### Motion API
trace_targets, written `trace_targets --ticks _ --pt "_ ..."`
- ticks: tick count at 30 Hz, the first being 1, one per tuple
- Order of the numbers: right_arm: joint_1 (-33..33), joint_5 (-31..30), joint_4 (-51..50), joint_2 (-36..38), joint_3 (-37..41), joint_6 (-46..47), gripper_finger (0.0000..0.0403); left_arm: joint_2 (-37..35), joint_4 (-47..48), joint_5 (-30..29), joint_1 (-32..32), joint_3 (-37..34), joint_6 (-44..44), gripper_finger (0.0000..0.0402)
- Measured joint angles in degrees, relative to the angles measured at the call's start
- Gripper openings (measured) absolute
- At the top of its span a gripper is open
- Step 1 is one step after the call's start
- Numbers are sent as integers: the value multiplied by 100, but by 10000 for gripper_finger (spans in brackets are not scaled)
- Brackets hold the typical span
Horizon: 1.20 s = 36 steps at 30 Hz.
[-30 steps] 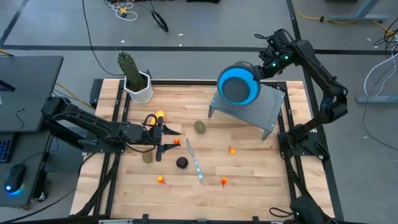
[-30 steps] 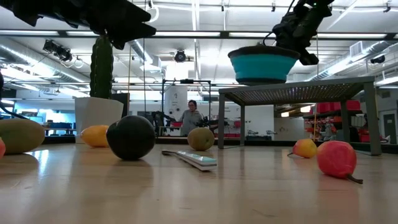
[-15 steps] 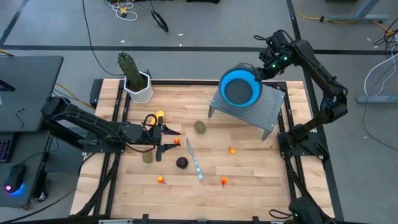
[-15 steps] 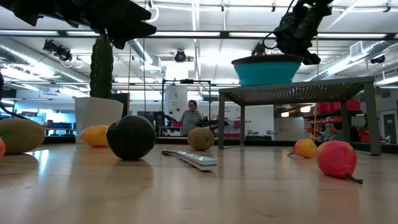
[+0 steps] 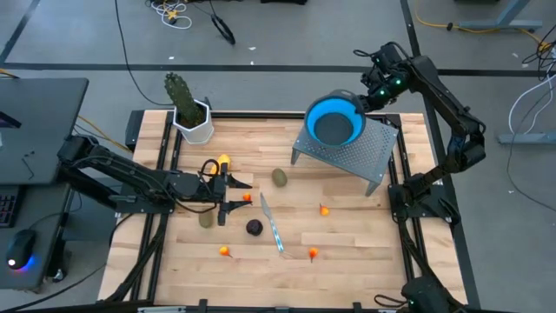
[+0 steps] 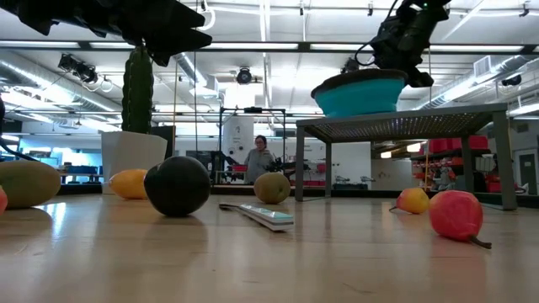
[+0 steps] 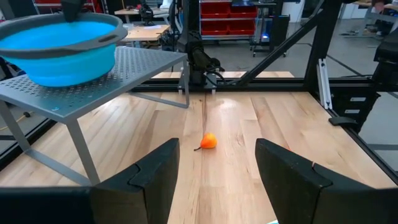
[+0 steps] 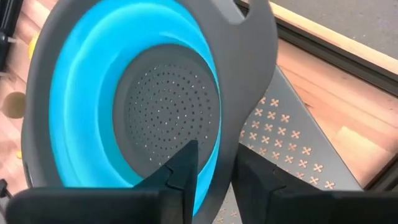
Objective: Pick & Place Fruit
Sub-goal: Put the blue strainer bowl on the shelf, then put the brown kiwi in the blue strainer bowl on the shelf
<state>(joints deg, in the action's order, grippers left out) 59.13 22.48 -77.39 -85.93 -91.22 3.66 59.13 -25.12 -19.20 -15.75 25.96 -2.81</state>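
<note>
Blue colander (image 5: 334,124) rim sits between right end effector (image 5: 368,94) fingers; no writing legible.

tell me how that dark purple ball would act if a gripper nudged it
The dark purple ball looks round and smooth, so it would probably roll freely on the flat wooden table. Its glossy skin may slip between fingers. Weight cannot be judged.

Fruit lies scattered on the wood: a yellow oblong (image 5: 223,162), two olive ovals (image 5: 280,177) (image 5: 205,220), a dark purple ball (image 5: 254,228), and tiny orange pieces (image 5: 324,209) (image 5: 225,251) (image 5: 313,254).
</note>
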Motion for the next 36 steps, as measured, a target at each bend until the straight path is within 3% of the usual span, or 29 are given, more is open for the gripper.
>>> trace_targets --ticks 13,23,31,36 --pt "-44 -105 -80 394 0 -566 100 0 0 0 1 0 0 222" --pt "-252 -444 -111 772 0 -603 156 0 -2 -2 2 0 0 222" --pt "-983 -477 -98 778 0 -828 167 0 -7 -42 4 -2 -2 222" --pt "-1777 -1244 60 970 0 -962 167 0 -28 -245 4 -2 -122 222"
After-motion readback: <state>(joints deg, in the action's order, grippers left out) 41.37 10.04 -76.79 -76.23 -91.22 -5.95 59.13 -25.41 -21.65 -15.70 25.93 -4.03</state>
